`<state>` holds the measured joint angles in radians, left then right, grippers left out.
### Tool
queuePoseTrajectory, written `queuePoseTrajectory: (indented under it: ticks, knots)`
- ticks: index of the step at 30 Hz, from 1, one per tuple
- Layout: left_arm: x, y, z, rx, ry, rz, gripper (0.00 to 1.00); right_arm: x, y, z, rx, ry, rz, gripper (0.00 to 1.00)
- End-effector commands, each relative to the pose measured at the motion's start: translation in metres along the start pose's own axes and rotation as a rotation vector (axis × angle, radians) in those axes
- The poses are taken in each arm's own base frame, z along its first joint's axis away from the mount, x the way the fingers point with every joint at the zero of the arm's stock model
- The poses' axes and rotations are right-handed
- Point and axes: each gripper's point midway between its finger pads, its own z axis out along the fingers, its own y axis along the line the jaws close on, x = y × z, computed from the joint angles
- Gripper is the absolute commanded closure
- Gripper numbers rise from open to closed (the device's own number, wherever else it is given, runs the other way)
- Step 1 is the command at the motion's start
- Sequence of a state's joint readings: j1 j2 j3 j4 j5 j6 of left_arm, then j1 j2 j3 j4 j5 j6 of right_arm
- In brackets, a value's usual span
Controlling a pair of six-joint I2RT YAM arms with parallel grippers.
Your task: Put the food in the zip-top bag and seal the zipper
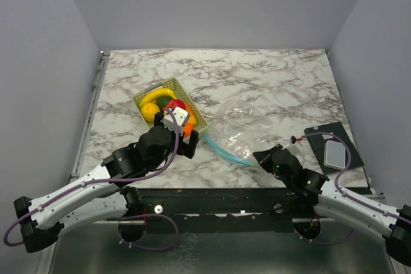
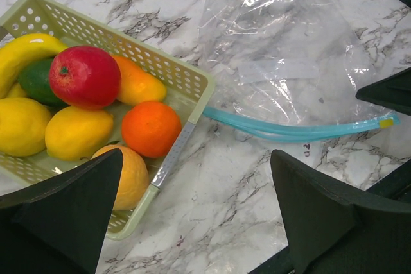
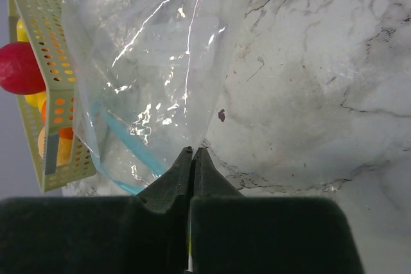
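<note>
The food lies in a pale green slotted basket: yellow banana, red apple, orange, lemons, dark green piece. The clear zip-top bag lies flat and empty to the basket's right. Its light blue zipper runs along the near edge. My left gripper is open and empty, above the table at the basket's near right corner. My right gripper is shut on the bag's corner at the zipper's right end.
A black pad with a grey phone-like object lies at the right edge. The small red plug of my right arm's cable shows just left of it. Grey walls enclose the marble table on three sides.
</note>
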<state>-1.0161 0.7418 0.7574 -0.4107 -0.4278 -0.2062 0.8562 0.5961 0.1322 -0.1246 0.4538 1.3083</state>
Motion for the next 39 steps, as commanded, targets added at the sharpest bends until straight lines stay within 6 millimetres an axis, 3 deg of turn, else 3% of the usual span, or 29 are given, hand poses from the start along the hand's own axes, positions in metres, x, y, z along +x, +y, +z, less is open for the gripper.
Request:
queuePoseTrajectory:
  ticks: [1,12,30,39]
  knots:
    - [-0.002,-0.009,-0.001,0.048,0.013,-0.005,0.01,-0.014,0.009,-0.004,-0.001,-0.054,-0.009,0.99]
    - [0.003,-0.027,0.002,0.139,0.041,0.021,0.01,-0.043,0.034,-0.026,0.021,-0.092,-0.145,0.99]
    - [-0.016,-0.071,0.009,0.285,0.05,0.013,0.05,-0.075,0.087,-0.07,0.036,-0.036,-0.366,0.99]
    - [-0.023,-0.1,0.012,0.348,0.019,-0.023,0.07,-0.075,0.112,-0.085,0.049,0.055,-0.448,0.99]
